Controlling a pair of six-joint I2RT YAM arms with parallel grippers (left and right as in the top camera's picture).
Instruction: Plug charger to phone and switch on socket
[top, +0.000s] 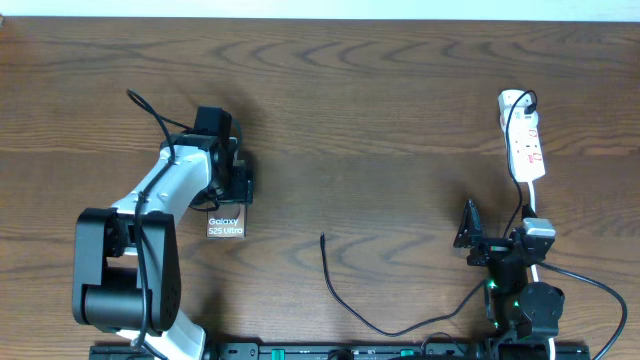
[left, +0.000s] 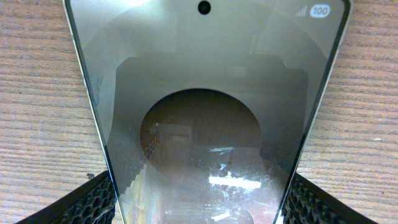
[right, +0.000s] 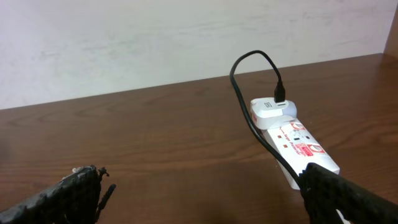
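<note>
Phone (left: 205, 93) between pads (left: 93, 204) of left end effector (left: 200, 208)

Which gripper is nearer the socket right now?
Right. The right gripper sits open just short of the socket's near end; the left gripper is far off on the opposite side, holding the phone.

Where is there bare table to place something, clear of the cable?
The wide bare table between the phone and the socket, beyond the charger tip, is free. So is the strip along the far edge. Crowded: the near edge, where the charger loops, and around the socket.
</note>
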